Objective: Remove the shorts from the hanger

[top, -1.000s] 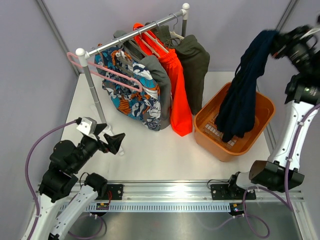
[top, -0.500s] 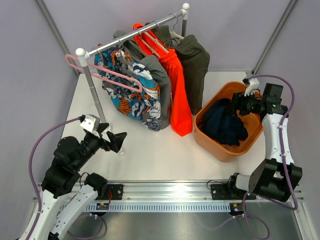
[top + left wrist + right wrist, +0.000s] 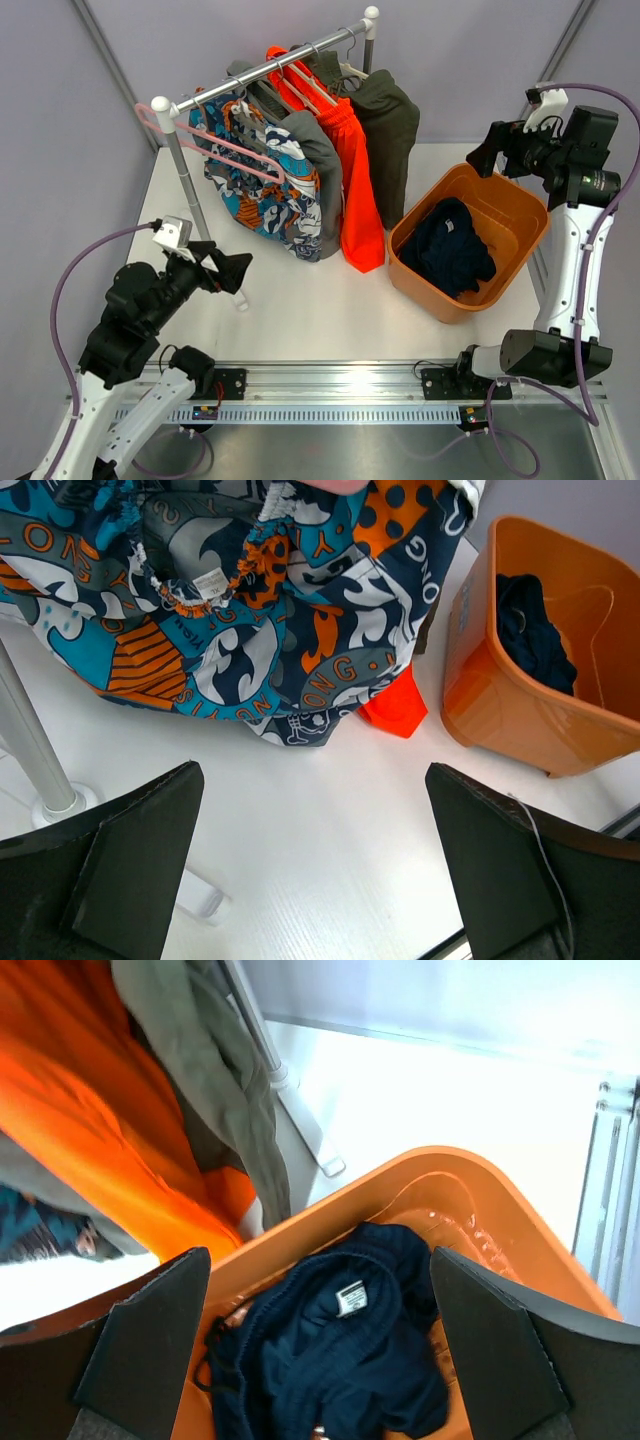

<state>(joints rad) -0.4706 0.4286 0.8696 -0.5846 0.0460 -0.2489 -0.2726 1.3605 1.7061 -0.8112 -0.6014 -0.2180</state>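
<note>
The dark navy shorts (image 3: pixel 448 250) lie crumpled inside the orange basket (image 3: pixel 524 215), free of any grip; the right wrist view shows the shorts (image 3: pixel 340 1360) with a white label facing up. My right gripper (image 3: pixel 492 148) hangs open above the basket's far rim, its gripper (image 3: pixel 320 1260) empty. The pale pink hanger (image 3: pixel 215 145) hangs bare at the left end of the rack. My left gripper (image 3: pixel 232 272) is open and empty near the rack's post, well above the table (image 3: pixel 312 770).
The clothes rack (image 3: pixel 270 65) carries blue-white-orange patterned shorts (image 3: pixel 265 190), an orange garment (image 3: pixel 355 170) and a dark grey-olive garment (image 3: pixel 390 130). Its left post (image 3: pixel 185 180) stands beside my left gripper. A metal rail (image 3: pixel 340 385) runs along the near edge.
My right gripper opened and let the navy shorts drop into the basket, then rose above its far rim. The left arm shifted only slightly.
</note>
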